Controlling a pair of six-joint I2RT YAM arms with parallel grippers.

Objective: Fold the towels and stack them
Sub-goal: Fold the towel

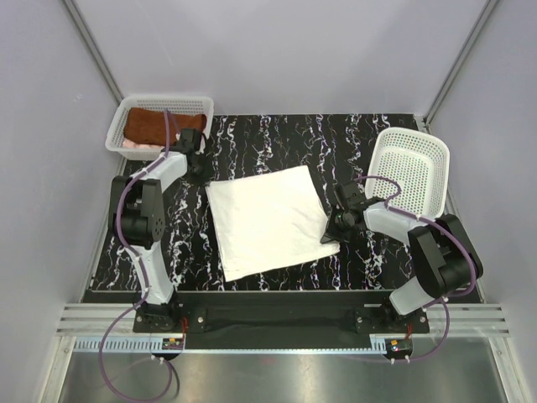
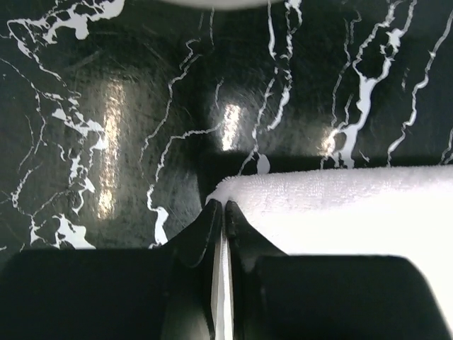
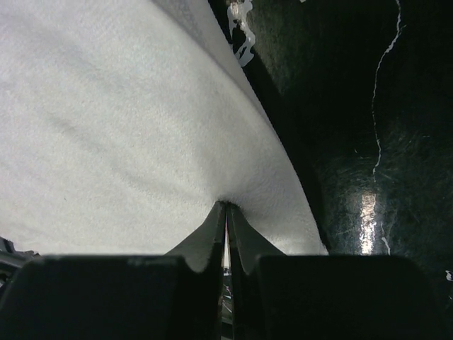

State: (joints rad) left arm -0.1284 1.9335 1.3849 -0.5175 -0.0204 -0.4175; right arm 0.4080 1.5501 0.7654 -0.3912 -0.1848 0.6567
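Looking down from above, we see the white towel (image 1: 270,220) spread flat in the middle of the black marbled worktop (image 1: 252,134), turned a little askew to the worktop's edges. Our left fingers (image 1: 199,168) sit at the towel's far left corner. In the left wrist view the fingertips (image 2: 212,214) are pressed together right at that corner, with a thin white strip of cloth showing between them and the rest of the towel running off to the right. Our right fingers (image 1: 334,225) are down at the towel's near right corner. In the right wrist view those fingertips (image 3: 218,219) are clamped together on the towel's edge, and the cloth puckers slightly where they bite.

The rust-brown towel (image 1: 155,126) lies in the left basket (image 1: 168,102), a white mesh one at the far left corner of the worktop. The pale pink towel (image 1: 127,144) peeks out under it along the near side. The right basket (image 1: 411,172), also white mesh, stands at the right edge, just beyond the right arm.
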